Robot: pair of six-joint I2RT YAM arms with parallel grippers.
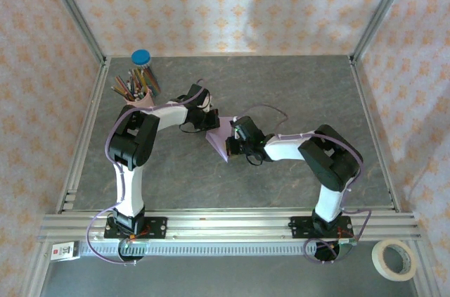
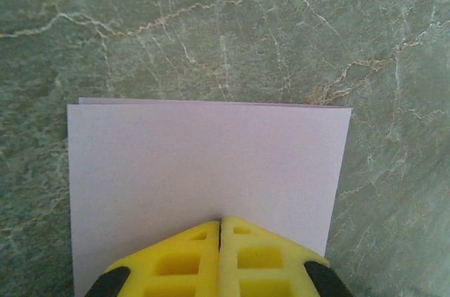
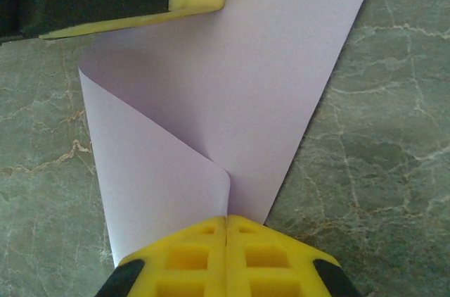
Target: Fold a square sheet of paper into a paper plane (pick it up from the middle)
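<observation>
The square sheet of paper [image 3: 267, 65], doubled over, sits mid-counter [image 1: 295, 86] between the arms. The right claw [image 3: 226, 219] is clamped on a loosely rolled, uncreased corner flap, and the left claw [image 2: 220, 223] is clamped on the far edge. A tug or early release could spring the flap open, and uneven pressing would skew the crease.

Pink cup of coloured pencils [image 1: 139, 97], blue-lidded jar [image 1: 142, 57] behind it, tape roll [image 1: 378, 258], grey marbled table [image 1: 281, 89]

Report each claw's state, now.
Left claw: shut on the lilac paper, at its far edge.
Right claw: shut on the lilac paper, at a curled fold.
</observation>
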